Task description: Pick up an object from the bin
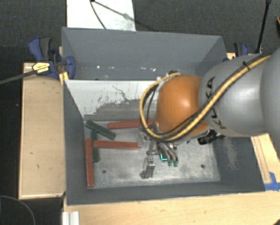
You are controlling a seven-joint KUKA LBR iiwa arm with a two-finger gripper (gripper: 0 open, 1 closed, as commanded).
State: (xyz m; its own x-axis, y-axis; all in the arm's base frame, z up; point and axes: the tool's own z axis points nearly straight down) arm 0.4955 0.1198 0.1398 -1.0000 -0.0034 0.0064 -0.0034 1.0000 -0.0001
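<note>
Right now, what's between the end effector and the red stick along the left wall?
Camera view: mostly bare bin floor from end effector to left-wall red stick; a short dark green piece lies beside that stick.

In the bin (140,50), the rear stick (126,124) lies behind the middle stick (115,145); the side stick (89,165) runs along the left wall — the gripper (155,164) is right of them.

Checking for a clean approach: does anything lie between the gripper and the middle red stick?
Nothing visible does. The gripper hangs just right of the middle red stick, with only bare bin floor between. The green stick lies by its left end, on the side away from the gripper.
</note>
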